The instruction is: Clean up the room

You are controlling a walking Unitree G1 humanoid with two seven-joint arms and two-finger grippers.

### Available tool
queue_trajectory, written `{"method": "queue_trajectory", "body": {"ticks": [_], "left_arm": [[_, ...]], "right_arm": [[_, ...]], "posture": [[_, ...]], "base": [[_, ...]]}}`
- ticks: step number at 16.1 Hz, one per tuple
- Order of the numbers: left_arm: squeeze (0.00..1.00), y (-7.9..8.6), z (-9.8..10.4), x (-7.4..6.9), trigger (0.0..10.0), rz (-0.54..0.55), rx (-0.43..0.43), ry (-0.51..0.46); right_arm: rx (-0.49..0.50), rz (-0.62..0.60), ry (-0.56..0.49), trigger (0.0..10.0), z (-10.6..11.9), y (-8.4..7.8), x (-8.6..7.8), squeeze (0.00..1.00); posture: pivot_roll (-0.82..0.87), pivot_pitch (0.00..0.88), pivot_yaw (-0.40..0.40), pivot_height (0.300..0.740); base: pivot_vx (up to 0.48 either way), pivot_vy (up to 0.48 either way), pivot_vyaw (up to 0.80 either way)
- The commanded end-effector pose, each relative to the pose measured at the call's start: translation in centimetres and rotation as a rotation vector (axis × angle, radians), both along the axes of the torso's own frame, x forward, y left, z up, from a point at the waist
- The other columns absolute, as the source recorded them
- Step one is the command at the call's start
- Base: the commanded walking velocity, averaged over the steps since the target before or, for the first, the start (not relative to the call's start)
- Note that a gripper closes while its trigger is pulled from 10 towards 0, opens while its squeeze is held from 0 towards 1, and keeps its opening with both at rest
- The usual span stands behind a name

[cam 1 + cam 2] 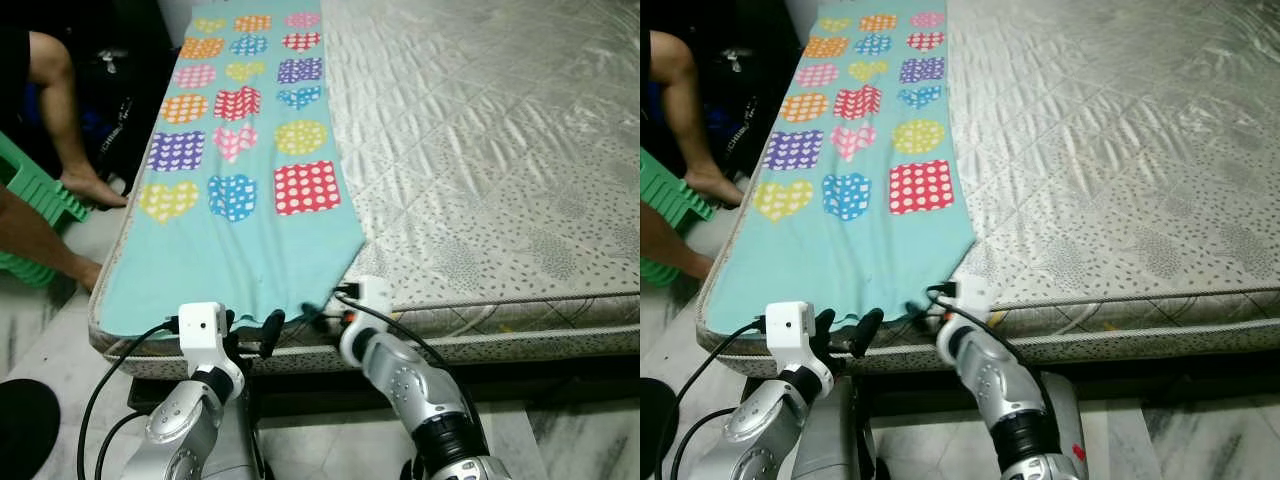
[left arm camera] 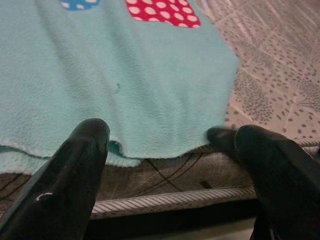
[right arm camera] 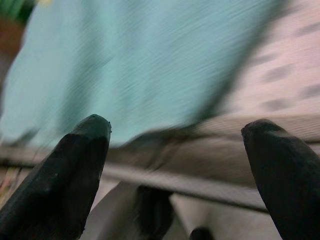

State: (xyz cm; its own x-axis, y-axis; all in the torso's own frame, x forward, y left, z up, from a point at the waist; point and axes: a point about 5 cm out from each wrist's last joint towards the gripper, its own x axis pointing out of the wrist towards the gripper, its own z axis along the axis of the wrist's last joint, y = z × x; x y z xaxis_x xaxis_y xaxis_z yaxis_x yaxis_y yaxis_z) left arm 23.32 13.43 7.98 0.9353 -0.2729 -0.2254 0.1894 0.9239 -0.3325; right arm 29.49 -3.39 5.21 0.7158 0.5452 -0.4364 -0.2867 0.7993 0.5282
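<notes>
Both arms are reaching fwd and up from below the head cam toward the near edge of the mattress. The left gripper is sitting right at the near hem of the blanket, w/ its two black fingers spread wide apart and nothing between them; in the left wrist view the hem is lying just past the fingertips, drooping a bit over the mattress edge. The left wrist is bending upward, its white camera block on top, cables trailing down beside the arm.

The right gripper is sitting just beside the blanket's near right corner, approx. where the teal cloth is meeting the bare mattress. Its fingers are also standing wide apart, holding nothing. The right wrist view is blurred, so whether a fingertip is touching the cloth can't be told.

The blanket is teal w/ rows of coloured hearts, squares and ovals, and is lying flat along the left side of the mattress, running from the near edge to the far end. The rest of the mattress is showing its quilted grey cover.

On the left, a person's legs are resting beside a green plastic stool on the floor, well apart from the grippers.
</notes>
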Motion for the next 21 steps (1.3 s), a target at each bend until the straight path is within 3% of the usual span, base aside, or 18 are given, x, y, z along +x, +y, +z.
{"method": "queue_trajectory", "body": {"ticks": [1, 6, 10, 12, 15, 16, 18, 19, 21], "left_arm": [[0.0, 0.3, -0.2, -0.1, 10.0, 0.004, 0.008, 0.014], [0.0, 0.2, -0.3, -0.1, 10.0, 0.003, 0.011, 0.018], [0.0, 0.1, -0.1, 0.4, 10.0, 0.007, 0.016, 0.001], [0.0, 0.3, 0.4, 0.7, 10.0, 0.035, 0.035, -0.042], [0.0, 1.1, 1.1, 0.6, 10.0, 0.105, 0.048, -0.081], [0.0, 1.1, 1.1, 0.6, 10.0, 0.105, 0.048, -0.081], [0.0, 2.2, 1.7, 0.3, 10.0, 0.186, 0.051, -0.112], [0.0, 2.6, 1.9, 0.0, 10.0, 0.202, 0.044, -0.116], [0.0, 3.0, 1.2, -0.2, 10.0, 0.216, 0.055, -0.098]], "right_arm": [[0.165, 0.155, 0.007, 10.0, 2.4, 6.9, -1.6, 0.0], [0.09, 0.294, 0.071, 10.0, 0.1, 8.0, -5.1, 0.0], [0.177, 0.056, -0.121, 10.0, 2.9, 5.9, -1.4, 0.0], [0.151, -0.086, -0.342, 10.0, 5.3, 3.2, 1.2, 0.0], [0.026, -0.233, -0.478, 10.0, 6.6, 0.0, 3.2, 0.0], [0.026, -0.233, -0.478, 10.0, 6.6, 0.0, 3.2, 0.0], [-0.063, -0.365, -0.556, 10.0, 6.7, -4.1, 3.7, 0.0], [-0.089, -0.399, -0.557, 10.0, 6.6, -6.0, 3.1, 0.0], [-0.122, -0.404, -0.535, 10.0, 5.7, -7.6, 1.9, 0.0]], "posture": [[0.04, 0.126, 0.089, 0.539], [0.03, 0.127, 0.092, 0.539], [0.03, 0.119, 0.091, 0.539], [0.03, 0.106, 0.089, 0.539], [0.02, 0.09, 0.086, 0.539], [0.02, 0.09, 0.086, 0.539], [0.01, 0.062, 0.074, 0.539], [0.01, 0.06, 0.073, 0.539], [-0.01, 0.04, 0.07, 0.539]], "base": [[0.0, 0.0, 0.0], [0.0, 0.0, 0.0], [0.0, 0.0, 0.0], [0.0, 0.0, 0.0], [0.0, 0.0, 0.0], [0.0, 0.0, 0.0], [0.0, 0.0, 0.0], [0.0, 0.0, 0.0], [0.0, 0.0, 0.0]]}}
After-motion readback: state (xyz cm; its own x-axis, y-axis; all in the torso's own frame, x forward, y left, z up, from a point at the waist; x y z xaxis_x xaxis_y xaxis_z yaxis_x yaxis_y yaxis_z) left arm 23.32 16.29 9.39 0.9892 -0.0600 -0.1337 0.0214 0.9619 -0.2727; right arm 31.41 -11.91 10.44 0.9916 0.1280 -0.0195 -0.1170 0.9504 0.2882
